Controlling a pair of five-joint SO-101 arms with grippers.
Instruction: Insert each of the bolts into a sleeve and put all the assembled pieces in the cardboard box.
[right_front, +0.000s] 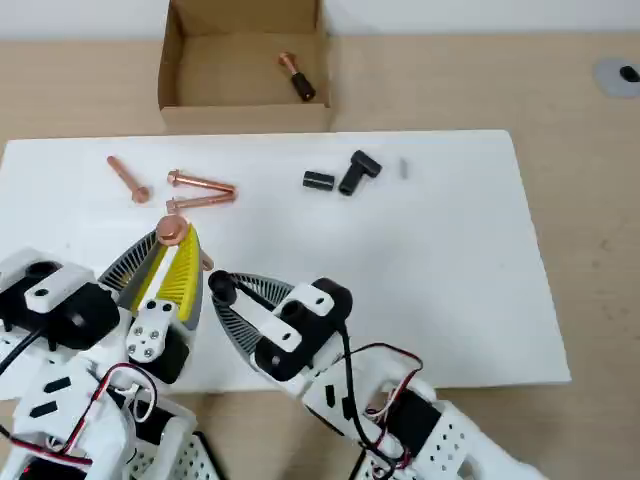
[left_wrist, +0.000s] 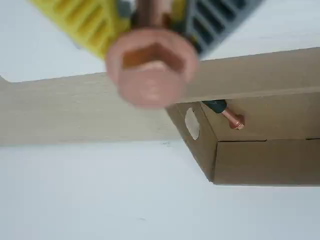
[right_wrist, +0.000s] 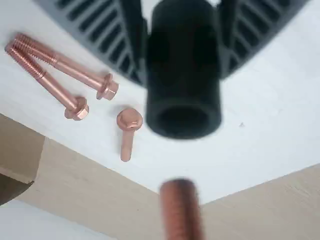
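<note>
My left gripper (right_front: 173, 236), with one yellow and one grey finger, is shut on a copper bolt (right_front: 172, 231) whose hex head (left_wrist: 151, 67) faces the left wrist camera. My right gripper (right_front: 221, 289) is shut on a black sleeve (right_wrist: 183, 85), just right of that bolt. The held bolt's threaded end (right_wrist: 181, 210) points toward the sleeve's open bore with a short gap between them. The cardboard box (right_front: 244, 118) stands at the back and holds one bolt-in-sleeve piece (right_front: 297, 78). Three loose bolts (right_front: 128, 180) (right_front: 202, 183) (right_front: 200, 201) lie on the white mat.
Three loose black sleeves (right_front: 318, 181) (right_front: 358, 172) lie mid-mat, with a small grey item (right_front: 403, 168) to their right. The white mat (right_front: 450, 280) covers most of the wooden table. A grey grommet (right_front: 620, 75) sits at the far right.
</note>
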